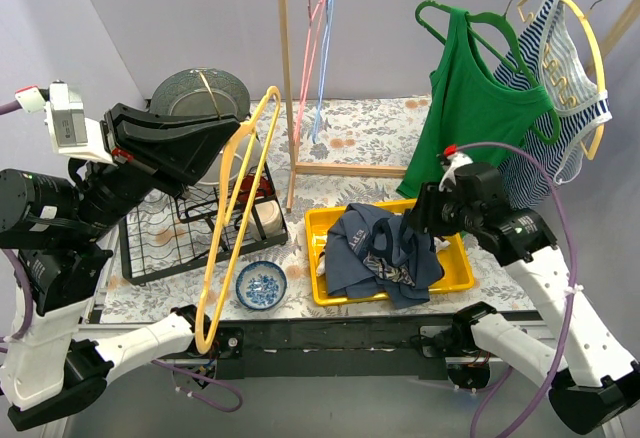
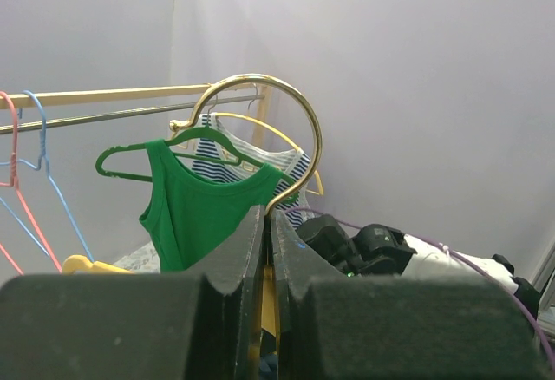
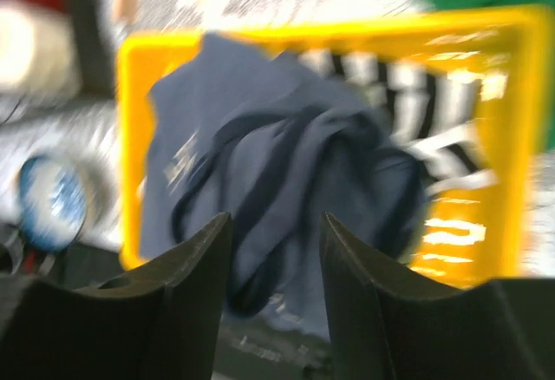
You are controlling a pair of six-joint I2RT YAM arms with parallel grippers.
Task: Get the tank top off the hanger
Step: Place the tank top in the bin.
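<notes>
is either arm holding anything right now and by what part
Left gripper: shut on the yellow hanger, at the neck below its metal hook. Right gripper: open, holding nothing.

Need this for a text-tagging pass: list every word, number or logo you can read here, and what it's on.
Navy top in the tray: pale print, too small from above and blurred in the right wrist view; unreadable.
Held hanger, green top: no text seen. Striped top: gold lettering on the front, too small to read.
Nothing in these views can be read.
</notes>
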